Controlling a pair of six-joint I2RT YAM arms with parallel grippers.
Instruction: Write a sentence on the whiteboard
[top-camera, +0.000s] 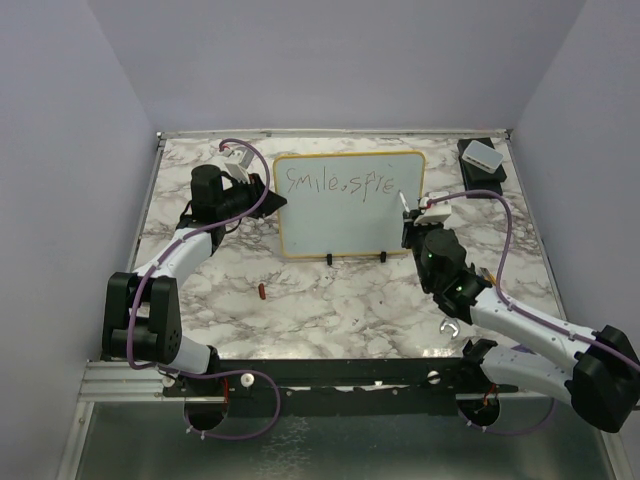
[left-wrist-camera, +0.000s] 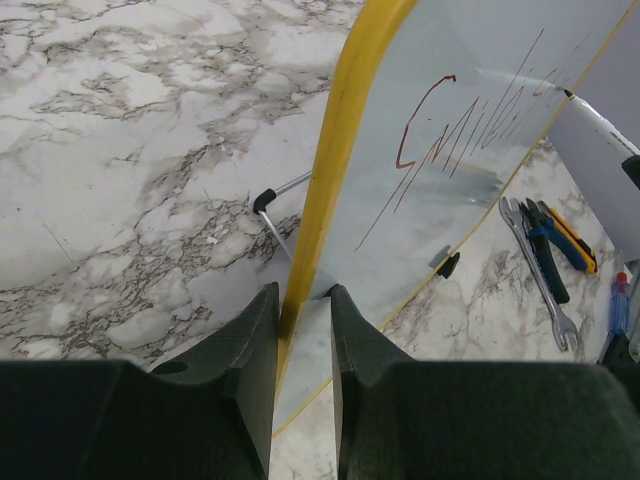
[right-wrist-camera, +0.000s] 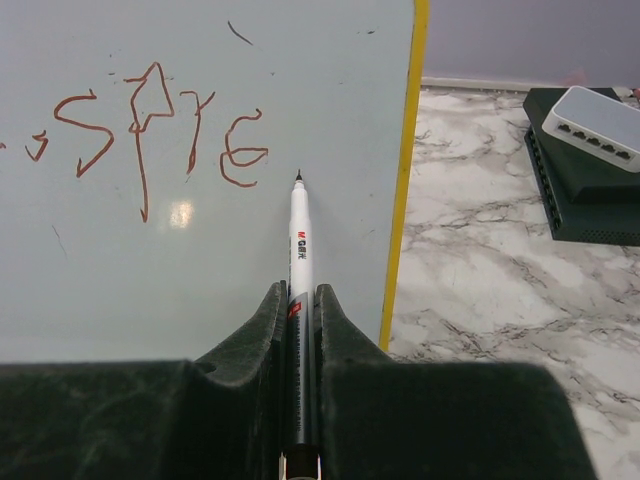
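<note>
Left gripper (left-wrist-camera: 303, 295): I read both fingers pressed onto the yellow rim of the whiteboard (left-wrist-camera: 335, 150), one pad on each face. They pinch the board's left edge. From these fingers the board runs away and to the right, standing upright on small black feet on the marble table (top-camera: 330, 310).

Right gripper (right-wrist-camera: 300, 290): the fingers are closed on a white marker (right-wrist-camera: 300, 240), gripping its barrel along the finger channel. The marker projects straight out past the fingertips toward the board face. Its dark tip sits at the board surface, just below and right of the last written letter. I cannot tell whether the tip touches the face or stands just off it.

The sentence (right-wrist-camera: 150, 130): the writing lies ahead of the right fingertips and to their left, in one line across the upper part of the board. In the top view it reads "smile, spre" (top-camera: 345, 182). The strokes show reddish-brown in both wrist views.

Beyond the right fingers and off to their right – past the board's yellow right rim – a small white box (right-wrist-camera: 590, 125) sits on a black base at the table's far corner. A small red object (top-camera: 262, 291) lies on the marble near the board's front left, apart from both grippers.
</note>
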